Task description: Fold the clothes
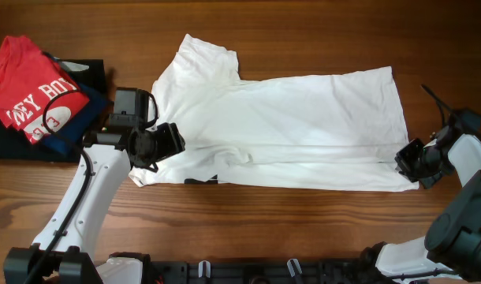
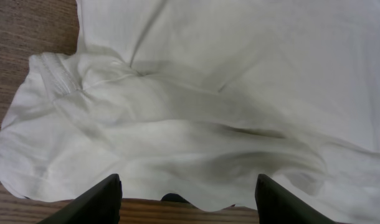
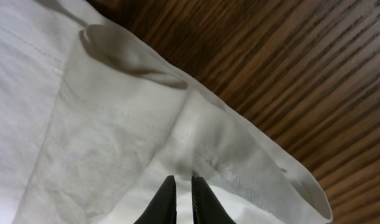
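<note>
Left gripper: open, fingers wide apart, poised over the rumpled near edge of the white T-shirt at its 8 o'clock corner; nothing is between the fingers.
Right gripper: fingers drawn almost together, pinching a fold of the stitched hem at the shirt's 4 o'clock corner.
Shirt position: spread flat across the middle of the wooden table, between the two arms.
Long axis: runs from 9 o'clock to 3 o'clock in the overhead view.
Pointing: neck end toward 9 o'clock, hem toward 3 o'clock; one sleeve sticks out toward 11 o'clock.
Shirt surface: plain white on the upper face, with creases along the near side; a small dark patch peeks out under the near edge at about 7 o'clock.
Writing on the shirt: none readable on the face that shows.
Red shirt: at the table's 10 o'clock corner, well apart from the white one; its white lettering reads in part "EY BO", the rest folded out of sight.
Dark folded garments: lying under the red shirt.
</note>
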You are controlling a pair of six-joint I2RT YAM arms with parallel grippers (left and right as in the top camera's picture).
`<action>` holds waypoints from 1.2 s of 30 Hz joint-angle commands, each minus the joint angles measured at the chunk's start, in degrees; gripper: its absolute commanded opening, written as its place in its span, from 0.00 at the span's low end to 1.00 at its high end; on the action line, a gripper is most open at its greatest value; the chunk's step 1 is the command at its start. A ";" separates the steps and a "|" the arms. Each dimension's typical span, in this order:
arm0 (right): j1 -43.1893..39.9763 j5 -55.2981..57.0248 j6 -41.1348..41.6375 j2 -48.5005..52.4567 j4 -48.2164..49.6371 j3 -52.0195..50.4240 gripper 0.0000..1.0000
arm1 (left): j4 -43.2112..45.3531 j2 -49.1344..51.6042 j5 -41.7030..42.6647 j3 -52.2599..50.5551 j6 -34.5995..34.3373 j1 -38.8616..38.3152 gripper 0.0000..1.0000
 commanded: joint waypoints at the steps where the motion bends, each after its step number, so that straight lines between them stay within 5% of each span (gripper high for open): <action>1: 0.04 -0.09 -0.37 -0.31 1.55 -0.26 0.10 | 0.13 0.55 0.87 -0.09 1.29 -0.20 0.69; 8: 0.04 -1.90 1.11 -0.31 7.30 -0.31 0.11 | 0.13 0.55 0.90 -0.09 1.29 -0.20 0.69; 16: 0.04 -21.24 0.39 -0.35 18.53 2.25 0.14 | 5.11 0.55 0.44 -0.09 1.33 -0.20 0.69; 19: 0.04 -22.58 -3.93 -0.90 13.62 6.51 0.15 | 8.41 0.55 0.44 0.02 1.36 -0.20 0.69; 26: 1.05 -20.31 -12.48 -4.11 -2.84 18.67 0.42 | 7.63 2.34 -3.43 7.91 4.44 0.17 0.78; 36: 11.47 -12.35 -14.12 -6.86 -13.73 23.78 0.55 | 3.37 26.73 -2.25 35.32 11.96 3.13 0.86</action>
